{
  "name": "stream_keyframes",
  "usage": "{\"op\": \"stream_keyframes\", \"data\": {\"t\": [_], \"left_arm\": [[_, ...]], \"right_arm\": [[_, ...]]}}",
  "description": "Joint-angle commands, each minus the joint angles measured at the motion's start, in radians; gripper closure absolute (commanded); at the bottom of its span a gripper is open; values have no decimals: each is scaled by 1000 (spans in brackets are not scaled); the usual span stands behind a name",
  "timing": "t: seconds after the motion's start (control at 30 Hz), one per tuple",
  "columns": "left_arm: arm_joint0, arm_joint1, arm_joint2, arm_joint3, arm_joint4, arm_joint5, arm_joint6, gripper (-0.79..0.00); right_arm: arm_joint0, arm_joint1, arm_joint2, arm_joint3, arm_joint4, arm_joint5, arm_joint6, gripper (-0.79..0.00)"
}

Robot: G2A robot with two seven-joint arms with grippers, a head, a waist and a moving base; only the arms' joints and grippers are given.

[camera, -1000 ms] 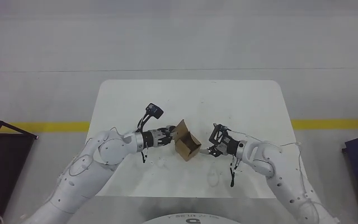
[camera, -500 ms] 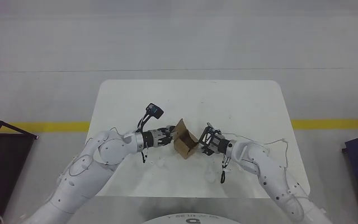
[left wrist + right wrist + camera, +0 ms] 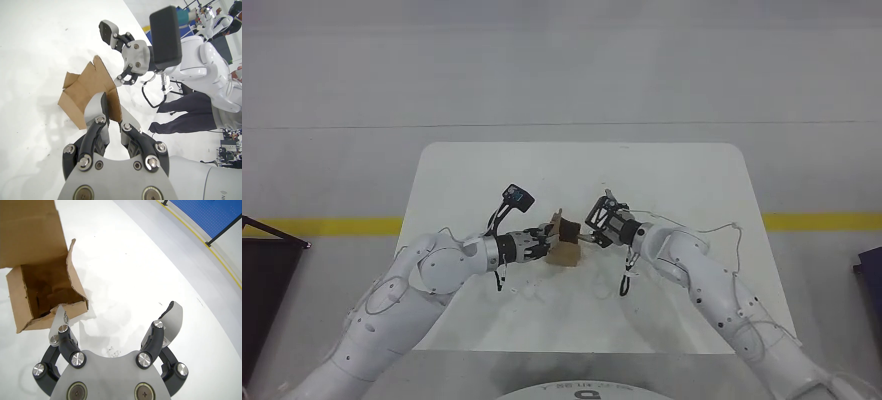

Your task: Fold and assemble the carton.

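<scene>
2 grippers flank 1 brown carton (image 3: 564, 247), which sits on the white table (image 3: 682, 180) near its middle and a little toward the robot's edge. The carton is only partly formed. It lies on its side with 1 end open, its flaps stick out loose, and its edges are ragged.

The left gripper (image 3: 112, 106) pinches 1 side flap (image 3: 113, 98) of the carton. A dark pad (image 3: 104, 103) presses on 1 face of the flap and the other finger sits behind the board, so the jaws stand a little apart with the cardboard between them. From above, this gripper meets the carton on the robot's left side.

The right gripper (image 3: 117, 308) is spread wide and holds nothing. 1 of its fingertips (image 3: 60, 311) touches the torn rim of the carton's open mouth. The other fingertip hangs well apart from the carton, over bare table. The right wrist camera looks through that mouth into the dark inside of the box, and 1 large flap (image 3: 28, 228) juts out from the far side of the opening.

1 black cable (image 3: 625, 283) loops down from the right arm toward the table, just beside the carton. On the floor behind the table runs 1 yellow line (image 3: 332, 226).
</scene>
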Motion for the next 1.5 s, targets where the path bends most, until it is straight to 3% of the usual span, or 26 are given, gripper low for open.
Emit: {"op": "stream_keyframes", "data": {"t": [0.0,0.23,0.57,0.7,0.97,1.47], "left_arm": [[0,0,0,0,0,0,0,0],[14,-2,-6,2,-1,21,50,0],[40,-5,-28,-4,-51,28,112,0],[36,-11,-20,26,-78,43,125,0],[52,-15,-30,40,-107,44,167,0],[94,-11,-59,34,-93,22,164,0]], "right_arm": [[17,-4,-2,8,3,0,7,-785],[13,-7,7,10,5,-16,15,-785],[-166,31,150,-142,57,-47,-46,-785],[-197,37,162,-209,29,-75,-18,-785],[-174,27,117,-221,-20,-48,11,-785],[-42,-20,3,-74,-18,3,70,-785]]}}
